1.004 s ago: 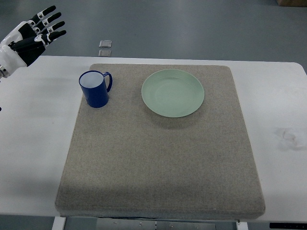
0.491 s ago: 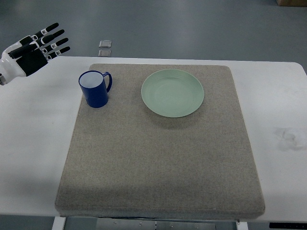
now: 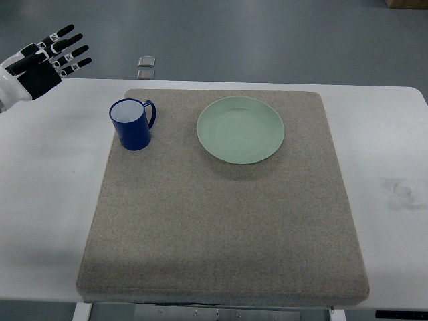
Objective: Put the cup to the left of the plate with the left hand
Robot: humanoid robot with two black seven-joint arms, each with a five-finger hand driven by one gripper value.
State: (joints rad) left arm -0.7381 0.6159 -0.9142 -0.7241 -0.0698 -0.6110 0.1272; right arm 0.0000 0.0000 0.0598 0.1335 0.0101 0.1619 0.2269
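A blue cup [image 3: 133, 124] with a white inside stands upright on the grey mat [image 3: 221, 221], handle pointing right. It is left of the pale green plate [image 3: 241, 129], with a gap between them. My left hand [image 3: 48, 60] is at the far upper left, above the table's back edge, well away from the cup. Its fingers are spread and hold nothing. The right arm is out of view.
The mat lies on a white table [image 3: 47, 187]. Two small grey squares [image 3: 146, 66] lie on the floor beyond the table's back edge. A faint smudge [image 3: 400, 190] marks the table at the right.
My left hand dipped and levelled out, then shifted slightly up and left, staying open. The cup and plate have not moved.
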